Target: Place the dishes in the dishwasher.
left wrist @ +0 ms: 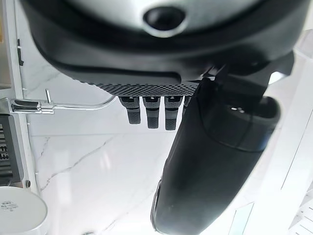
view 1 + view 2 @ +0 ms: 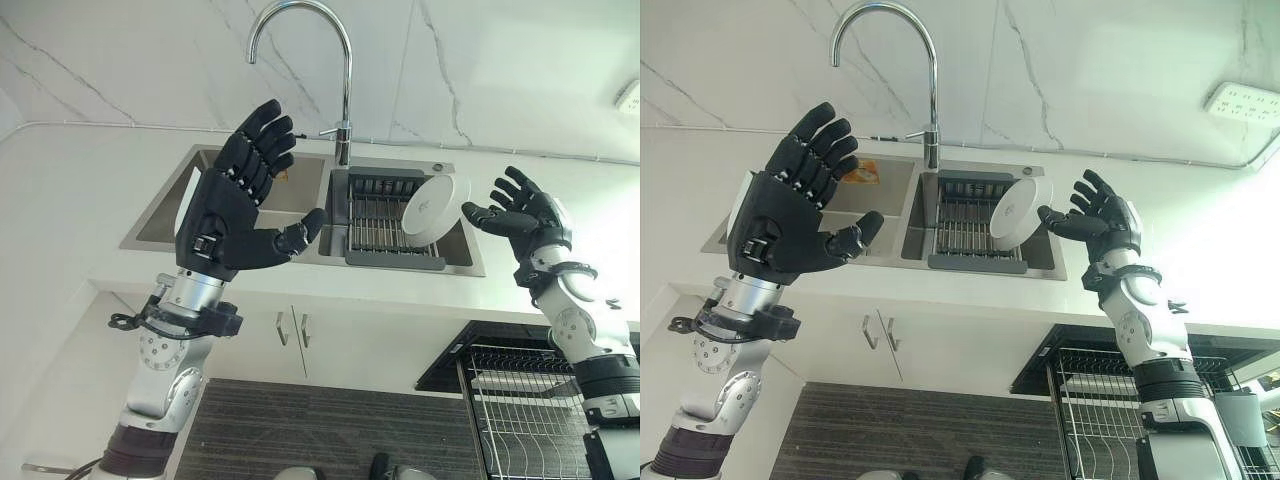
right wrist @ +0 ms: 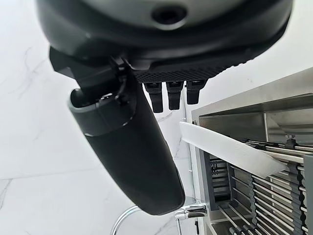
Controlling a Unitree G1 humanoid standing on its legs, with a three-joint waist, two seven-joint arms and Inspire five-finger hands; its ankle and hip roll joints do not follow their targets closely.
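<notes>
Two dark hands are hanging in the air above a white worktop (image 2: 90,200) with a steel double sink (image 2: 165,215) sunk into it. On the left, the left hand (image 2: 232,205) is hovering over the near edge of the sink's left basin, palm turned towards the middle, fingers spread and straight, thumb sticking out sideways — holding nothing and touching nothing.

Behind the sink, a tall curved chrome tap (image 2: 343,95) is rising against the marbled white wall (image 2: 480,70). The right basin is carrying a dark drying rack (image 2: 378,225), and a white plate (image 2: 436,205) is standing on edge in that rack, leaning against its right end. That plate is the only dish I can make out, and it is sitting in the sink, well apart from the dishwasher.

Just to the right of the plate, the right hand (image 2: 520,213) is reaching in with relaxed, parted fingers, its fingertips (image 2: 470,213) lying close to the plate's rim; I cannot tell whether they are touching it, but nothing is gripped.

Below the worktop, white cupboard doors (image 2: 300,340) with small metal handles are sitting under the sink, and at the lower right the dishwasher (image 2: 440,370) is standing open, its wire rack (image 2: 520,410) pulled out over the dark floor (image 2: 320,430).
</notes>
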